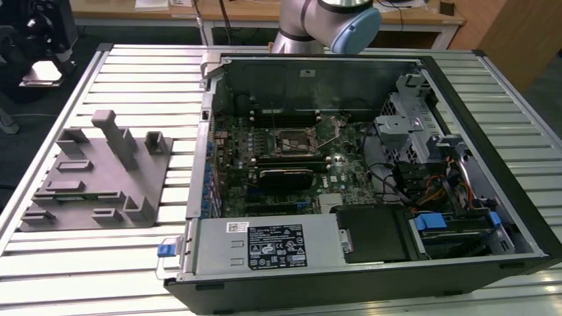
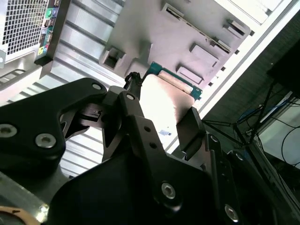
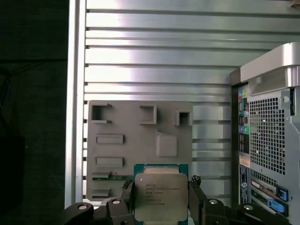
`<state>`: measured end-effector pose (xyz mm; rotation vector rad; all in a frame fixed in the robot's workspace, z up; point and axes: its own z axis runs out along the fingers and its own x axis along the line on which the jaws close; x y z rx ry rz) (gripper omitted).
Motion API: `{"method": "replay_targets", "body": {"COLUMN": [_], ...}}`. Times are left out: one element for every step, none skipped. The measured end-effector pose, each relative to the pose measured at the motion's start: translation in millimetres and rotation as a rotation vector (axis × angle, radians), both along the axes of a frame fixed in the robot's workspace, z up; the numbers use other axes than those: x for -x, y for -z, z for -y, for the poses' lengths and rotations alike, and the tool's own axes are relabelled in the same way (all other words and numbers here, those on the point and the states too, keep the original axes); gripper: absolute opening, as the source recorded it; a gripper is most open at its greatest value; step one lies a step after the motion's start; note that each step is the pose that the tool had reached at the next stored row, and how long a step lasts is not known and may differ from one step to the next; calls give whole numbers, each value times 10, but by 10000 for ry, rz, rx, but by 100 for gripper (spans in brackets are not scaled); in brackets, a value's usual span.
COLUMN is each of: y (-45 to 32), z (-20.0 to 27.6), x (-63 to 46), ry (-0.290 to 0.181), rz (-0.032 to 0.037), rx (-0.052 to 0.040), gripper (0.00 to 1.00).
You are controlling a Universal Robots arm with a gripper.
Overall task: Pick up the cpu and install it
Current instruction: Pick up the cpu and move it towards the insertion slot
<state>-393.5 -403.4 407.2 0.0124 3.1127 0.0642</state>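
In both wrist views my gripper [image 3: 161, 187] [image 2: 161, 117] is shut on the cpu [image 3: 161, 199], a thin square chip with a pale silvery top and a green rim. The chip [image 2: 164, 96] sits between the two black fingers [image 2: 136, 112], held above the slatted metal table and the near end of the grey plastic tray [image 3: 140, 136]. In the exterior view the open computer case [image 1: 369, 79] lies on the table. Its black square socket frame [image 1: 293, 140] with a metal lever sits in the middle of the motherboard. My arm [image 1: 338, 23] rises behind the case.
The grey tray [image 1: 97, 178] with upright posts lies on the slatted table at the exterior view's left of the case. The case's rear panel with its ports and grille [image 3: 267, 140] stands beside the tray. Beyond the table edge the floor is dark [image 3: 33, 117].
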Motion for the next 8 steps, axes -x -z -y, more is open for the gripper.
{"method": "replay_targets", "body": {"y": [0,0,0,-1,0,0,0,0], "z": [0,0,0,0,0,0,0,0], "x": [-22,-47,-70,-92,-113,-131,-149,-168], "ry": [0,-1,-1,-1,-1,-1,-1,-1], "rz": [0,0,0,-1,0,1,0,0], "rx": [0,0,0,0,0,0,0,0], "gripper": [55,55,55,55,55,55,55,55]}}
